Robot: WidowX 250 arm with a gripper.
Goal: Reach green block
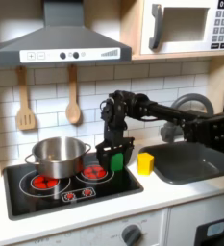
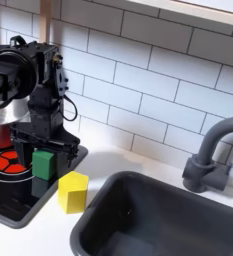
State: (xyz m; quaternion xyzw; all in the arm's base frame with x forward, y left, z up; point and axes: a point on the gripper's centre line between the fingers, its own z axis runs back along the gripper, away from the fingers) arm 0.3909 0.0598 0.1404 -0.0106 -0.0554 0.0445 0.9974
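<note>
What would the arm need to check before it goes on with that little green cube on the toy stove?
1. Gripper over the green block: ok, fingers either side.
2. Jaws open: ok in the second exterior view.
3. Block flat on the stove top: ok.
4. Yellow block out of the way: ok, apart on the counter.
5. Steel pot clear of the arm: ok.
6. Fingers touching the block: cannot tell.

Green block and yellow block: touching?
Apart. The second exterior view shows the green block on the stove edge and the yellow block on the counter, with a dark gap between them.
</note>
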